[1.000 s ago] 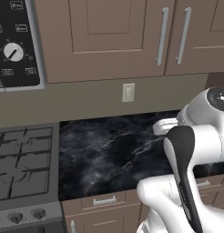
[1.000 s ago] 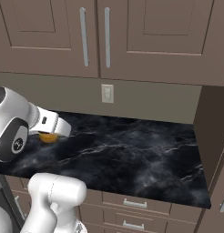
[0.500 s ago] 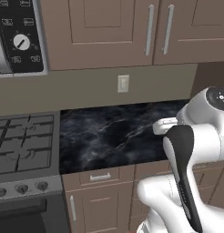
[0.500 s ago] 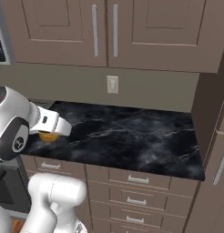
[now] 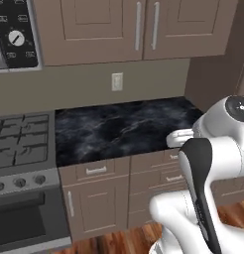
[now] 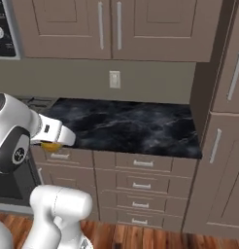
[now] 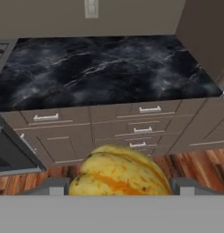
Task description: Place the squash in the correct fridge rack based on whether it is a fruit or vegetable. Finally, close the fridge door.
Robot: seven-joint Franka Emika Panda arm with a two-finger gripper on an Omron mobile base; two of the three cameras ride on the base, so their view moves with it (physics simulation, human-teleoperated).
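Black marble counter (image 7: 109,68) ahead; the squash (image 7: 119,175) sits clenched between the claw (image 7: 119,185) fingers

The squash (image 7: 119,172) is cut off below by the hand view's edge; its underside is hidden.

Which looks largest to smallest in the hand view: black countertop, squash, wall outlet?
1. Black countertop, spanning most of the view.
2. Squash, between the jaws; it sits right at the camera, so nearness inflates it.
3. Wall outlet, small and cut off at the top edge.
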